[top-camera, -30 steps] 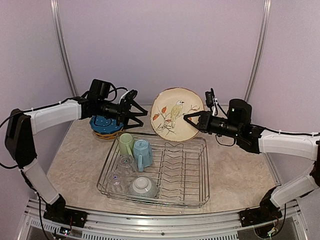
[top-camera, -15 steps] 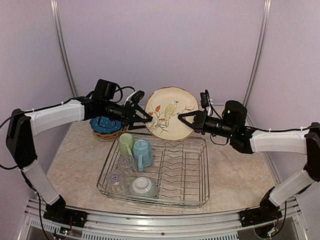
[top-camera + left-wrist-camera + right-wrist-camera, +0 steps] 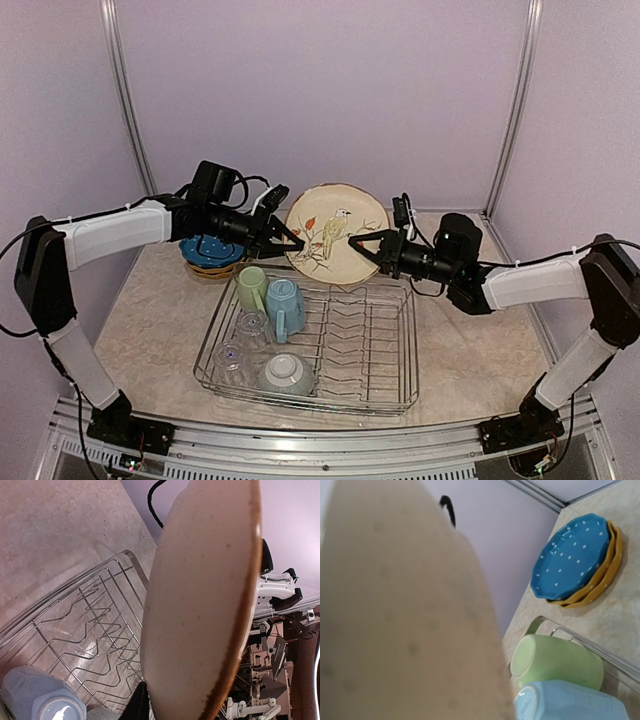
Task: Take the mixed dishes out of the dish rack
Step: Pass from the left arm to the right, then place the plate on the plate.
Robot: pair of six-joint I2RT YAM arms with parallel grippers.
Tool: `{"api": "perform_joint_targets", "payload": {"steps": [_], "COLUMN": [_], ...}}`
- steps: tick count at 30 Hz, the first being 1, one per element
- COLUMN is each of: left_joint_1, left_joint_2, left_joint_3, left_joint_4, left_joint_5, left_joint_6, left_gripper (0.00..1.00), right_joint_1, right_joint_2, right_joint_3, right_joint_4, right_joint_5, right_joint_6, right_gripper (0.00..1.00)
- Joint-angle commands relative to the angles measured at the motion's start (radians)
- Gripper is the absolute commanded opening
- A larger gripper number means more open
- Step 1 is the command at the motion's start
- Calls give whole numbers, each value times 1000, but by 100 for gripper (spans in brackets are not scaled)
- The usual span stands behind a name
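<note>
Dish rack (image 3: 408,345) of silver wire sits on the tabletop (image 3: 480,345) nearest the arm bases, with rows of upright prongs across its right half. Along its left side, front to back, are a pale grey-green bowl (image 3: 287,372), two clear glasses (image 3: 232,355), then a light blue mug (image 3: 285,305) and a pale green mug (image 3: 251,287) side by side. Over the rack's far rim the cream plate (image 3: 335,232) is held on edge. It is brown-rimmed, with a bird on a leafy branch painted on its face. The right hand (image 3: 360,244) is clamped on its right rim. The left hand (image 3: 288,238) is closing its fingers on the left rim. Farther left, a blue dotted plate (image 3: 210,248) tops the yellow dotted plates (image 3: 215,268) on the tabletop.
</note>
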State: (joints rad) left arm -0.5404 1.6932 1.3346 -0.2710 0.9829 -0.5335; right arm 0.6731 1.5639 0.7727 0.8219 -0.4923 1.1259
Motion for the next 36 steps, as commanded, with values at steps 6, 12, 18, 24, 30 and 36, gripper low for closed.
{"api": "perform_joint_targets", "payload": {"steps": [6,12,18,24,30,36], "left_joint_1": [18,38,78,128,239,387], "left_joint_2": [-32,-36,-51,-63,-91,-63], "left_joint_3": [-8,-5,-4,-4,-6,39], "left_joint_4": [29,25,10,6,-25,-186], "left_joint_5": [-31,-47,-74,-83,-158,-297], "left_joint_6": [-18,-33,-34,-43,-72,-120], "left_gripper": [8,0,0,0,0,0], "right_joint_1": [23,23,23,19,19,19], "right_joint_2": [67,68,20,-19,-59,-112], "right_joint_3": [18,18,4,14,55,88], "right_joint_4": [281,253,122,-32,-269,-462], "right_joint_5": [-3,3,52,96,140,205], "right_joint_6": [94,79,17,-42,-138,-234], "right_gripper": [0,25,85,100,100,100]}}
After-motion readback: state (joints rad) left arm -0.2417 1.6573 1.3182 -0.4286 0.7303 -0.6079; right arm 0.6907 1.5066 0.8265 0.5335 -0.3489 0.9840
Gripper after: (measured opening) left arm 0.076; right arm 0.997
